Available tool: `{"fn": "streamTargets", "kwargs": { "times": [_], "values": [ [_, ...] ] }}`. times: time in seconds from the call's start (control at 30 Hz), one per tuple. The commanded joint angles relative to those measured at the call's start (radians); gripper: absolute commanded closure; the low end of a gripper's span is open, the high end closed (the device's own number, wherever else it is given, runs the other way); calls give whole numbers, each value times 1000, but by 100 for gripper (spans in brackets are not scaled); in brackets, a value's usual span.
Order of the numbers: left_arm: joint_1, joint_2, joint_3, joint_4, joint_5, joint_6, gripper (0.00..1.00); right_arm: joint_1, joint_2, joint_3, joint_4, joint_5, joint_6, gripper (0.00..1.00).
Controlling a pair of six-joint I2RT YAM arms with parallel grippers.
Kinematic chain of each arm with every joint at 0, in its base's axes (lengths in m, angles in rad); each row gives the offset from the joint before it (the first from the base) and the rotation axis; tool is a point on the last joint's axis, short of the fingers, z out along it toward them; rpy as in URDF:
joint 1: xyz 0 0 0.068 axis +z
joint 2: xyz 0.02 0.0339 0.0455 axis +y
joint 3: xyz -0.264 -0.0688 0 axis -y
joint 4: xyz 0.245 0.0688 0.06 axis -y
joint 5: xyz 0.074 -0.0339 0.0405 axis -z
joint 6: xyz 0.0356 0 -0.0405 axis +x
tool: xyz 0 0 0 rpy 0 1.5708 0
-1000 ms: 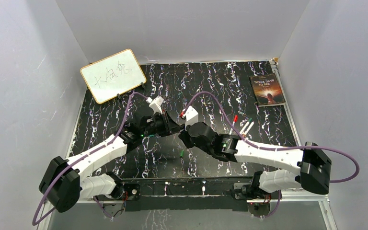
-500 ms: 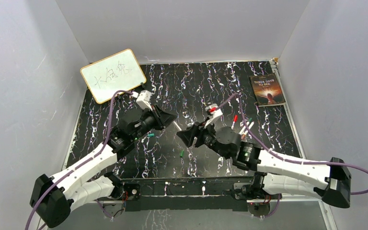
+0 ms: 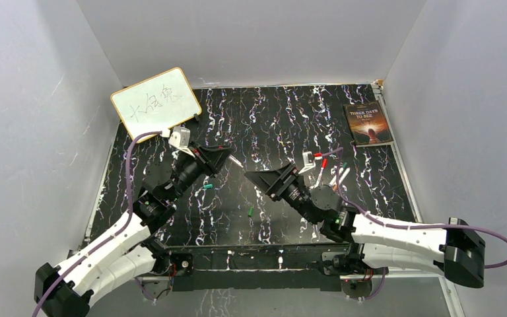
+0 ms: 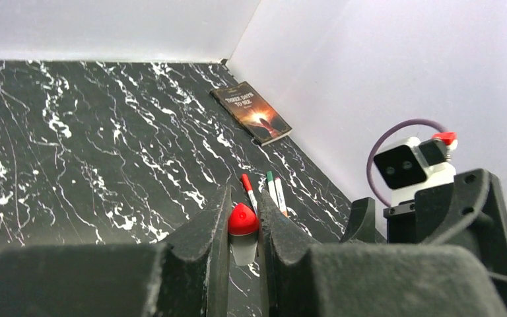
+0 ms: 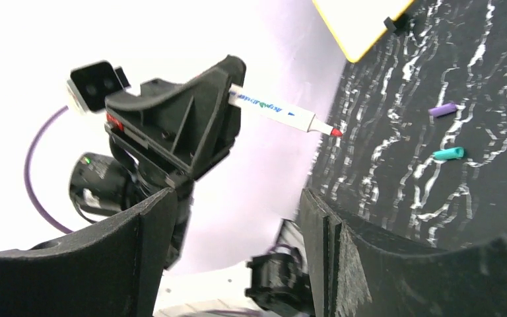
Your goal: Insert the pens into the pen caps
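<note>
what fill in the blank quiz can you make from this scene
1. The left tool is shut on a pen with a ___ tip.
2. The right tool is ___ and holds nothing.
3. The book lies at the far ___ corner of the table.
Missing words: red; open; right

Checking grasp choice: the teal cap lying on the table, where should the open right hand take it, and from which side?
Probably across its middle, from straight above: the teal cap lies flat on the table with nothing touching it, so the right hand can straddle its short width and leave both ends free.
</note>
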Motion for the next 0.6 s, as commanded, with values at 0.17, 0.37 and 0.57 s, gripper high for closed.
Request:
{"fn": "streamTargets", "kwargs": {
  "times": [0.17,0.37,0.57],
  "values": [
    [-7,-45,21,53,16,125,100,3,108,38,122,78,324,34],
    [-7,-60,27,27,7,153,100,3,162,65,75,100,397,34],
    [-7,-59,35,1,14,175,100,3,223,94,97,96,446,34]
  ]
}}
